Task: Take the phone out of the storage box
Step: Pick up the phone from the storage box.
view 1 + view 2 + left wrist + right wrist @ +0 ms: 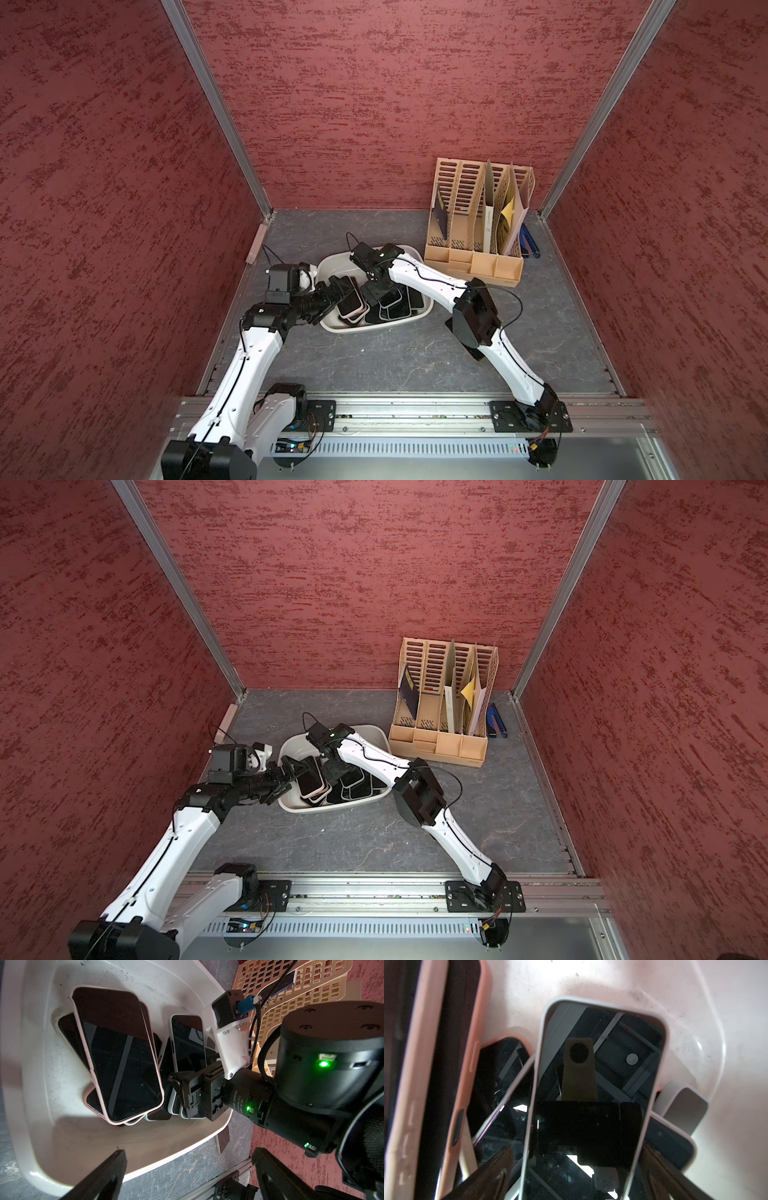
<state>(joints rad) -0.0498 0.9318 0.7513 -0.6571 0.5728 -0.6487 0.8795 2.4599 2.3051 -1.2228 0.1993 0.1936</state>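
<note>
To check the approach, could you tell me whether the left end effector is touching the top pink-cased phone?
Apart. The left wrist view shows the open left end effector hanging short of the top pink-cased phone, with bare box wall between them.

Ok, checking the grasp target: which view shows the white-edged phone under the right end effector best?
Right wrist view: the white-edged phone fills the frame, between the open right end effector's fingers. The left wrist view shows it partly behind that end effector; in both top views the arm mostly hides it.

Mottled red walls (415, 104) surround grey marbled floor (395, 357)
</note>
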